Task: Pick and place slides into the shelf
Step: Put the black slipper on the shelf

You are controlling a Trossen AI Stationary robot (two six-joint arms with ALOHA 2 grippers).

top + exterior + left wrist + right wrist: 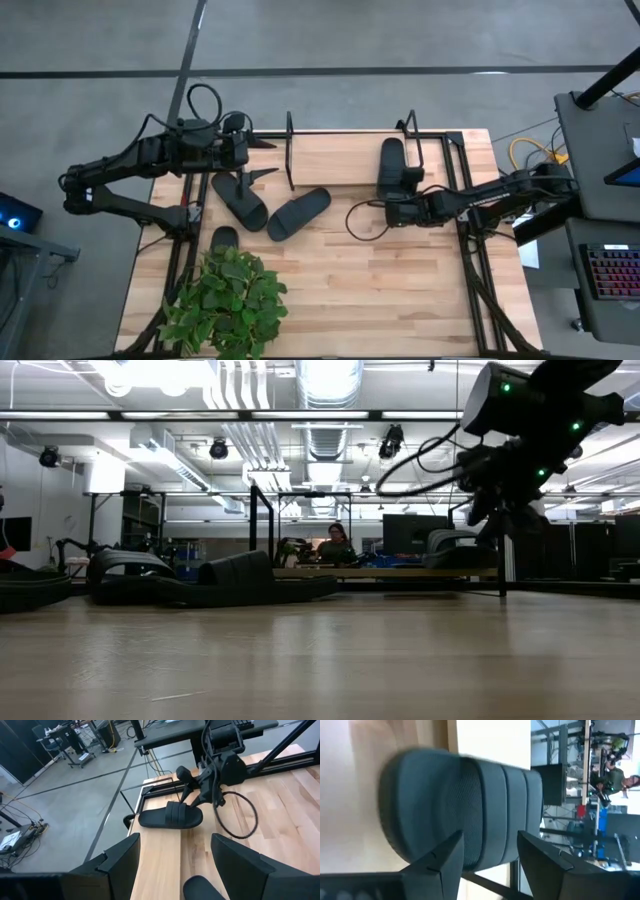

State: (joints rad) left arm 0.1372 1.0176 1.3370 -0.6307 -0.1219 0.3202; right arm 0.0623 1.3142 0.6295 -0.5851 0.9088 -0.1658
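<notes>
Right gripper (400,196) parted and hovering just in front of one slide (391,165) lying on the shelf (350,160) board at its right end, left gripper (243,150) likewise spread at the shelf's left end, three more slides (238,200) loose on the table (400,290).
</notes>
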